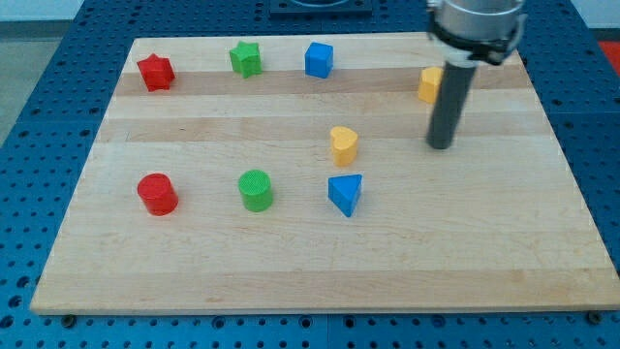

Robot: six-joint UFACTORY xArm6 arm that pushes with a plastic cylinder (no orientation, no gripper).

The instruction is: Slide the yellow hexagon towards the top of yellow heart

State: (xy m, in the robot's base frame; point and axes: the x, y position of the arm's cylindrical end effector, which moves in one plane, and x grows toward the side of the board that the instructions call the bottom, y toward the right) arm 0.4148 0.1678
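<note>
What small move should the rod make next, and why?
Probably back towards the view's top and round to the right of the yellow hexagon: my tip sits below it, while the yellow heart lies down-left, so a leftward push looks needed.

On our wooden board, a red star, green star, blue cube and yellow hexagon line the far edge. Mid-board sits a yellow heart. Nearer the front edge we see a red cylinder, green cylinder and blue triangle.

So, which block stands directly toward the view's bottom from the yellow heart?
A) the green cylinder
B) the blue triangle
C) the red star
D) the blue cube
B: the blue triangle sits just below the yellow heart, nearer the view's bottom.
</note>
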